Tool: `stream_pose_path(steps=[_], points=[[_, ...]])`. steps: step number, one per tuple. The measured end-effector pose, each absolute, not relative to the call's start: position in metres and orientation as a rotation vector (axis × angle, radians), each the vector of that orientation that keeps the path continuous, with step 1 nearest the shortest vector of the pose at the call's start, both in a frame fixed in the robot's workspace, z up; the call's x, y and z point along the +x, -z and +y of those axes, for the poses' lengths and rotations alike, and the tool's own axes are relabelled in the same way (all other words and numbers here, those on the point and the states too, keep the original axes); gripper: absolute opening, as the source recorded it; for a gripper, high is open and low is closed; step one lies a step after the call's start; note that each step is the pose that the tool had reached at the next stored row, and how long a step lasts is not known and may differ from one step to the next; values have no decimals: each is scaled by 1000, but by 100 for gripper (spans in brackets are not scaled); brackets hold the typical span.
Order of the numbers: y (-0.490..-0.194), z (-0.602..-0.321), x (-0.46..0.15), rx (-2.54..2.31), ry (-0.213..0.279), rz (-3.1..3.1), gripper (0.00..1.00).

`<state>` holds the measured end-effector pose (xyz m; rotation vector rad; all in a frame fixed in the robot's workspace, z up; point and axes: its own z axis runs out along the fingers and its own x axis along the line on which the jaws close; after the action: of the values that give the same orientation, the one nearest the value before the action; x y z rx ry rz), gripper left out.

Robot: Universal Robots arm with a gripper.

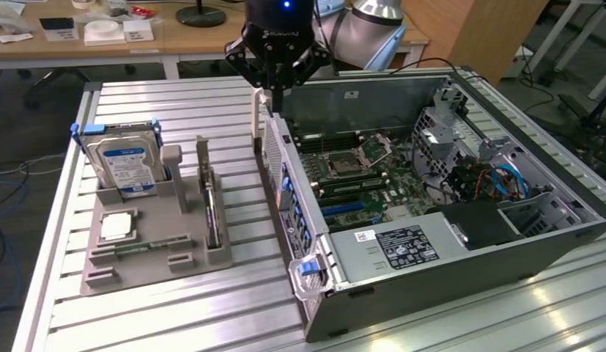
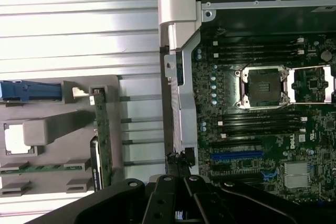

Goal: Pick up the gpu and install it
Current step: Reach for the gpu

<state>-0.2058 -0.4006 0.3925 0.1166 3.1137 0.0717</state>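
Observation:
The gpu [image 1: 212, 213] stands on its edge in a slot of the grey holder [image 1: 146, 264], on the exterior view's left beside the computer case. In the wrist view the gpu [image 2: 101, 140] appears edge-on as a thin greenish strip with a dark face. My gripper [image 1: 273, 95] hangs above the rear wall of the open case [image 1: 459, 242], fingers shut with nothing between them. It is well apart from the gpu, up and toward the back. The shut fingertips [image 2: 178, 160] sit over the case's edge, next to the motherboard [image 2: 262, 129].
A silver hard drive [image 1: 127, 165] with a white-and-blue label stands upright at the holder's back. A square chip [image 1: 117, 227] and a green memory stick [image 1: 136, 248] lie in the holder. The case lies on its side on a ribbed metal table [image 1: 176, 110].

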Motion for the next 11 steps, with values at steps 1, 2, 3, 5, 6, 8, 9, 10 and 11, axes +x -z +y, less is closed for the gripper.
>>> stream_pose_path(steps=[1, 2, 3, 5, 6, 8, 9, 10, 11], points=[[-392, -401, -207, 117, -72, 3114, 11], [-392, -401, -207, 117, -72, 3114, 11], [-392, -401, -208, 117, -72, 3114, 11], [-392, -401, -210, 117, -72, 3114, 11], [-392, -401, -210, 117, -72, 3114, 11], [-392, -401, -211, 117, -72, 3114, 11], [-392, -401, -212, 117, -72, 3114, 11], [-392, -401, -213, 117, -72, 3114, 11], [-392, -401, -214, 117, -72, 3114, 11]])
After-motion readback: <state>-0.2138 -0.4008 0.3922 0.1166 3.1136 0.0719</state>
